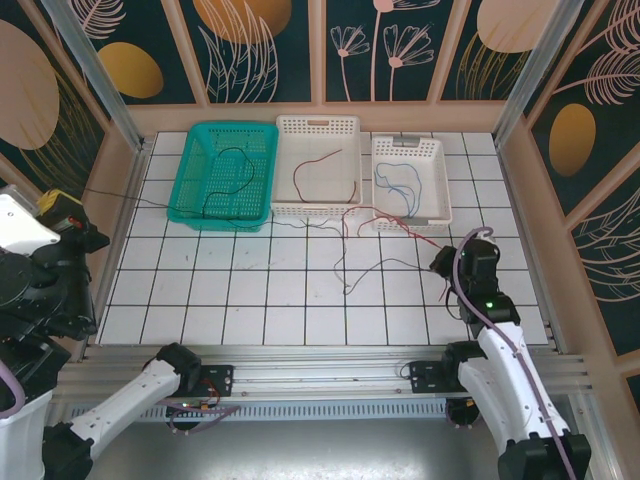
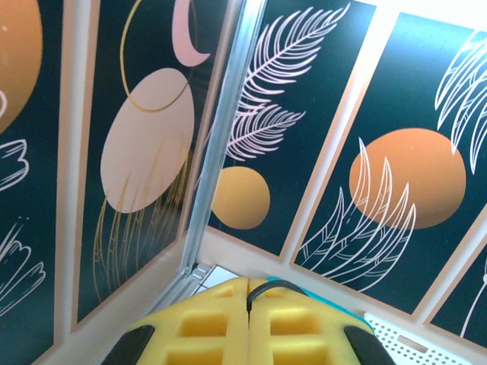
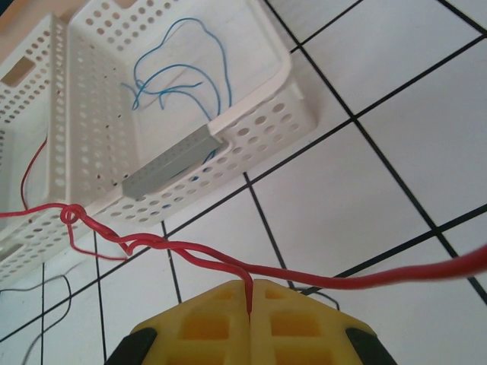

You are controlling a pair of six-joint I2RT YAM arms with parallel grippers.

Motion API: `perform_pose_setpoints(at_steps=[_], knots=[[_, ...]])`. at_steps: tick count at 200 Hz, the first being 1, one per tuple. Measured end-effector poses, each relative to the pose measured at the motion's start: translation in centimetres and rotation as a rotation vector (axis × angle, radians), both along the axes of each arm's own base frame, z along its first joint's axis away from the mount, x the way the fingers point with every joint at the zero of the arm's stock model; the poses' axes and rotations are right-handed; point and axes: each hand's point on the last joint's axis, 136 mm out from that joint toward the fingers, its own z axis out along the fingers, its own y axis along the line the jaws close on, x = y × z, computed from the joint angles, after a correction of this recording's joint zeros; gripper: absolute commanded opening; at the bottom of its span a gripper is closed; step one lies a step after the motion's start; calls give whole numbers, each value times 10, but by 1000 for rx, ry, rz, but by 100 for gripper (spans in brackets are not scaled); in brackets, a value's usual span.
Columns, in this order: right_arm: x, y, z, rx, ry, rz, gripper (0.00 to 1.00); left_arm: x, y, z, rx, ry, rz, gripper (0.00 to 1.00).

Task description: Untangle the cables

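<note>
Right wrist view: the right gripper [image 3: 249, 293], at lower centre, was clenched on the red cable [image 3: 190, 255]. The cable ran up-left through a knot [image 3: 72, 214] beside the white basket [image 3: 259, 122], which held the blue cables [image 3: 175, 76]. It was best pulled slowly, watching that knot. The left gripper [image 2: 249, 293] was clenched, seemingly on a black cable [image 2: 270, 284].

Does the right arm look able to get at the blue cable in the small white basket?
Probably not yet: the right claw is shut on the red cable. The blue cable lies uncovered in the basket close ahead.
</note>
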Motion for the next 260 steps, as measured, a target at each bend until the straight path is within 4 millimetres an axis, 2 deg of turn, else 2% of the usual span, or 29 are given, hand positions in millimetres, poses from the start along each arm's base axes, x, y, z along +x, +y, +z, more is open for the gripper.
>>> perform_pose_setpoints(at_steps=[29, 52, 72, 85, 112, 143, 170, 187, 226, 260], knots=[[2, 9, -2, -12, -2, 26, 0, 8, -7, 6, 10, 5, -16, 0], [-1, 25, -15, -15, 8, 90, 0, 12, -13, 13, 12, 1, -41, 0], [-4, 46, -23, -11, 19, 177, 0, 22, -26, 8, 16, 16, -91, 0], [-4, 61, -27, -18, 28, 235, 0, 33, -39, -3, 17, 40, -139, 0], [-5, 82, -39, -44, 68, 321, 0, 66, -80, -52, 23, 154, -266, 0], [-4, 96, -38, -58, 60, 377, 0, 102, -134, -126, -2, 325, -426, 0], [-3, 109, -26, -43, 5, 430, 0, 116, -169, -195, -44, 471, -544, 0], [-4, 116, -17, -21, -31, 459, 0, 118, -185, -227, -72, 538, -602, 0], [-6, 132, 6, 50, -115, 534, 0, 115, -214, -275, -134, 622, -725, 0], [-10, 141, 15, 86, -140, 582, 0, 107, -233, -292, -182, 623, -831, 0]])
